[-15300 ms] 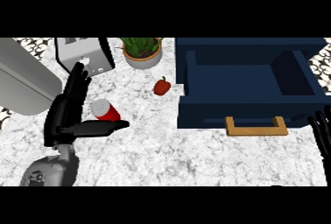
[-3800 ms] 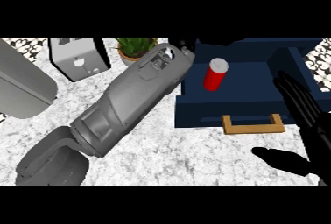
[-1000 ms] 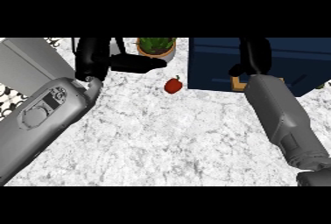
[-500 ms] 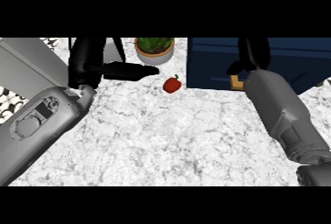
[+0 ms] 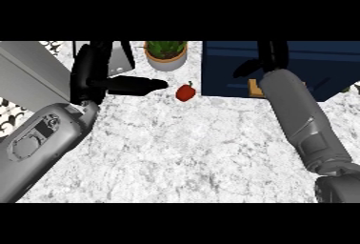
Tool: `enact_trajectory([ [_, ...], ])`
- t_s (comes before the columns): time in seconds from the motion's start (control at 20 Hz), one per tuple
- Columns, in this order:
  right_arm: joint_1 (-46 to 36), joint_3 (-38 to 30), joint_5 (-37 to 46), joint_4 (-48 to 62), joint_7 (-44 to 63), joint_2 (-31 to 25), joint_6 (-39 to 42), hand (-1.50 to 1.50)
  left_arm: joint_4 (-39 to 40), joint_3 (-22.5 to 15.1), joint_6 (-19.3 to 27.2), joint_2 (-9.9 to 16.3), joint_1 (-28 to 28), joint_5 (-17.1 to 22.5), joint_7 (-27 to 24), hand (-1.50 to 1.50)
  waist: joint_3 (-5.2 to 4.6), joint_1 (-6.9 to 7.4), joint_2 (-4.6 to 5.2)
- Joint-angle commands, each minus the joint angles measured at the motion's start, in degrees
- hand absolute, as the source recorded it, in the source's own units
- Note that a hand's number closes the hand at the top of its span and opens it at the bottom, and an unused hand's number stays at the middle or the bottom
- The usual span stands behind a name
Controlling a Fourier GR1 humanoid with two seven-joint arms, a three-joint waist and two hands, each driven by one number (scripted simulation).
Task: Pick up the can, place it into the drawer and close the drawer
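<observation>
Lying along the far left: a large grey slab-like appliance, running diagonally off the edge. Rising beside it from the lower left corner: the left grey forearm, ending in the black left hand near the top of the marble desk. Standing with its fingers straight and pointing away toward the back, thumb sticking out to the right across the desk, holding nothing. Showing just behind that hand: a pale grey box-shaped object, partly hidden.

Sitting further right at the back edge: a potted plant with green spiky leaves in a pale grey pot with an orange-tan rim. Resting on the desk just in front and to the right of the pot: a small red pepper, near the thumb tip but apart from it.

Filling the upper right: the dark blue drawer, pushed nearly flush, with a bit of its wooden handle peeking out beside the right arm. Not showing anywhere: the can; cannot tell whether inside the drawer.

Reaching up from the lower right corner: the right forearm, with the right hand against the drawer front, fingers appearing straight and extended upward, gripping nothing visible.
</observation>
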Motion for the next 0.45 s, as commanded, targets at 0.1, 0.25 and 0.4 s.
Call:
enact_trajectory([
  [0.1, -4.7, -10.2, -13.3, -2.9, -3.9, 4.8, 5.3, -1.50, -0.8, 0.8, -0.5, 1.4, 2.5, -0.4, -0.3, -1.50, -0.15, 0.19, -0.69],
  [0.25, -5.9, -11.5, -15.4, -2.6, -3.9, 4.4, 8.4, -1.50, -2.1, 0.9, 1.6, -0.1, 4.0, -1.1, 0.1, -1.50, -0.24, -0.83, -1.05],
  [0.4, -4.3, -12.2, -16.3, -1.0, -6.8, 3.5, 8.5, -1.50, -3.0, 3.0, -0.5, 1.0, 5.4, -0.9, -1.0, -1.50, -0.28, -0.46, -0.53],
])
